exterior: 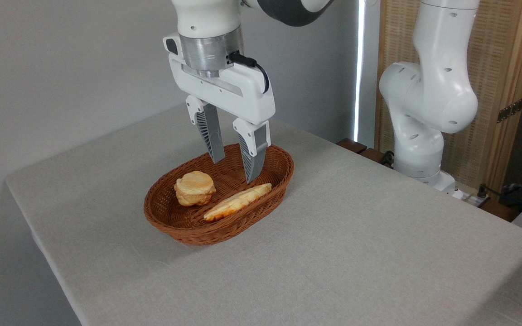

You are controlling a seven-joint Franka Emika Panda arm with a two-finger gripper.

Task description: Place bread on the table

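Overhead, fingers (234,170) spread and empty, bread (194,187) in wicker basket (273,190), grey-clothed table (356,235), plain grey wall (61,68)

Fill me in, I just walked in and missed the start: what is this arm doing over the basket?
A white robot arm holds its end effector open and empty above a brown oval wicker basket on the light-grey cloth-covered table. Two items lie in the basket: a small round puffy golden bun at the left and a long flat scored loaf beside it. The end effector grips nothing, and both fingertips are well above the bread. The bun is untouched, not yet out on the table.
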